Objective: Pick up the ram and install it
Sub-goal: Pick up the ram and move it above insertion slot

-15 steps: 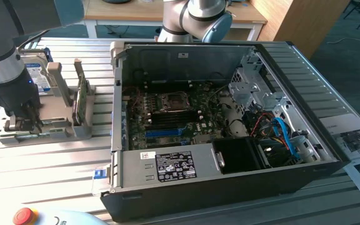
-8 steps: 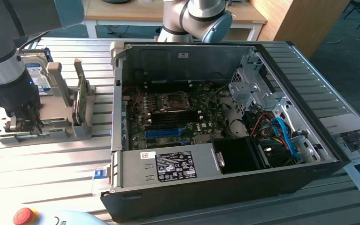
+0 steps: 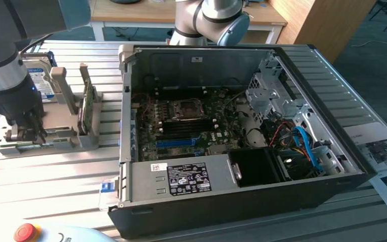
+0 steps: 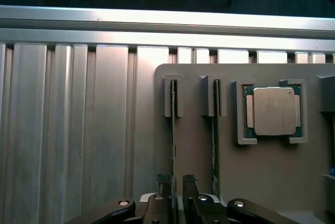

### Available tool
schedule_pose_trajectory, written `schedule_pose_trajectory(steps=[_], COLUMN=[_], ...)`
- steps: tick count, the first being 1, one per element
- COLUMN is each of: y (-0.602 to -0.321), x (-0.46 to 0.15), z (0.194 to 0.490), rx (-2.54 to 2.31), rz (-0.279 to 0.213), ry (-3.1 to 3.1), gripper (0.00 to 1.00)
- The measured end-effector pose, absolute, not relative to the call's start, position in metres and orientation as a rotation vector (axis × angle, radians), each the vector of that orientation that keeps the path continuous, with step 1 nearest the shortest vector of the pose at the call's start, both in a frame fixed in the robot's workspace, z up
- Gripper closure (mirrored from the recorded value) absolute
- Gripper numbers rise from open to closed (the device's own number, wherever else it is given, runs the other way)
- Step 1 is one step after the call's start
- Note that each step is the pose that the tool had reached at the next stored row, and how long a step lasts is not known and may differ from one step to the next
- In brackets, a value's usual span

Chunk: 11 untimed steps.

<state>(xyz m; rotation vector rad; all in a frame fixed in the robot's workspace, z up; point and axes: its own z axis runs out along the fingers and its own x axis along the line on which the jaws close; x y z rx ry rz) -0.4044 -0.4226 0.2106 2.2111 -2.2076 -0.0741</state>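
Exterior, gripper: the gripper [image 3: 24,132] is down on the rack [image 3: 66,142], at the end farthest from the case [image 3: 247,212].
Exterior, rack: it stands by the bench [image 3: 46,181] edge on the exterior view's left. A drive [image 3: 38,80] and an upright card [image 3: 86,106] are in it.
Wrist, ram: the ram [image 4: 172,130] stands on edge in the rack's outermost slot, next to bare bench, with its far end in a notch.
Wrist, gripper: it straddles the ram's middle with one of its fingers [image 4: 164,182] on each side. The gap between them is narrow but wider than the board, so I judge the gripper slightly parted and holding nothing yet.
Wrist, neighbours: a second board [image 4: 214,140] sits in the next slot, just beside the ram. A CPU [image 4: 271,110] lies in a pocket beyond it.
Step in hand: gripping the ram in its slot.
Doing it well: centre the board in the gap, since it looks nearer one finger. Keep the fingers square to its flat faces and clear of the second board, and close evenly so the thin board does not tilt or bend in the notch.
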Motion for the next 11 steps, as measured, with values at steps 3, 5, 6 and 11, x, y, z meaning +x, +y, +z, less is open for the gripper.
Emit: schedule_pose_trajectory(steps=[3, 5, 6, 11], y=[-0.4219, -0.4218, -0.4218, -0.4218], x=[-0.4043, -0.4044, -0.4044, -0.4043], z=[0.2105, 0.2106, 0.2106, 0.209], rx=[2.211, 2.211, 2.211, 2.211], rz=[-0.074, -0.074, -0.074, -0.074], ry=[-2.207, -2.207, -2.207, -2.208], gripper=[0.76, 0.76, 0.76, 0.76])
